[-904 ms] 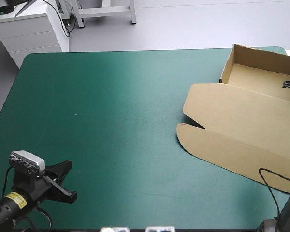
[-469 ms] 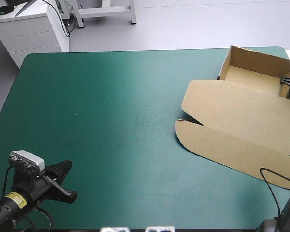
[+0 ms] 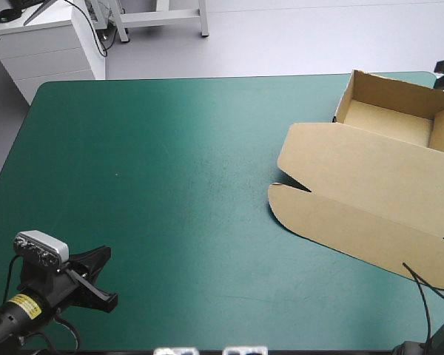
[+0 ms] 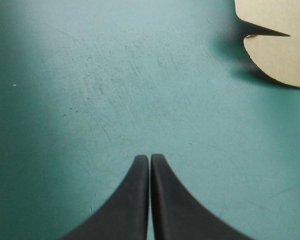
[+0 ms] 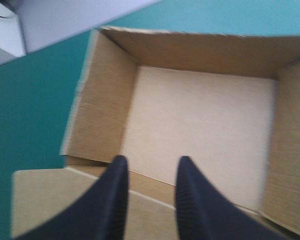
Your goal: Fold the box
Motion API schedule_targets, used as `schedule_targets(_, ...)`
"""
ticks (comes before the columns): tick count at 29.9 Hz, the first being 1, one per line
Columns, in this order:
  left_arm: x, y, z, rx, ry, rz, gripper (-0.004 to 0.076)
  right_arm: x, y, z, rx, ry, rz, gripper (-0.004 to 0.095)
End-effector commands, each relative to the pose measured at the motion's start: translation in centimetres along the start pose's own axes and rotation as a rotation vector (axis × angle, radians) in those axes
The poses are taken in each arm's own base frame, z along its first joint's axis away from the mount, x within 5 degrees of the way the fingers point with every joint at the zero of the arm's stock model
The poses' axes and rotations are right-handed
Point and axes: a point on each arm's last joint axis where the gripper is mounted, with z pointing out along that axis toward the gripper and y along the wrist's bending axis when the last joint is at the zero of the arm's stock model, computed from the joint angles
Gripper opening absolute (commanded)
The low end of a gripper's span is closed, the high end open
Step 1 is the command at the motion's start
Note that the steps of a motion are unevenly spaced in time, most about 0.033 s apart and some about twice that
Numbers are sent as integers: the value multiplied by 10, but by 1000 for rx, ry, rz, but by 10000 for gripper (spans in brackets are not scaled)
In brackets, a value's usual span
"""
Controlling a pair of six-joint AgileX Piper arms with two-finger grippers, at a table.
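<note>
Box point(image 3: 388, 118) is sitting as an open tray; right gripper point(image 5: 150, 161) is hovering over it, spread apart; left gripper point(image 4: 150, 158), pressed together, is hanging well apart.

free: teal-green cover point(image 3: 170, 185) left and middle | obstacle: brown box point(image 3: 370, 185) far right, walls up

Table: broad round-cornered table under a teal-green cover point(image 3: 170, 185), filling most of the high view.
Floor: smooth pale grey floor point(image 3: 296, 37) showing beyond the far edge.
Furniture: white drawer cabinet point(image 3: 48, 48) standing off the far left corner, thin black cable point(image 3: 98, 38) hanging down its side.
Light: soft sheen lying across the cover's middle.
</note>
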Motion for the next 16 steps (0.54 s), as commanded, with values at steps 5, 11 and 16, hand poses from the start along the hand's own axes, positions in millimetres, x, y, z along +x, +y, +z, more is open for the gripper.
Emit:
schedule_targets(5,-11,-2,-3,10,-56,-14,-8,36,111,-47,-207,-12,-246,-19)
schedule_targets(11,-10,-2,-3,10,-54,-14,-8,97,171,-76,-336,50,-428,-19)
schedule_targets(16,-10,-2,-3,10,-54,-14,-8,140,189,-110,-381,-42,-520,-19)
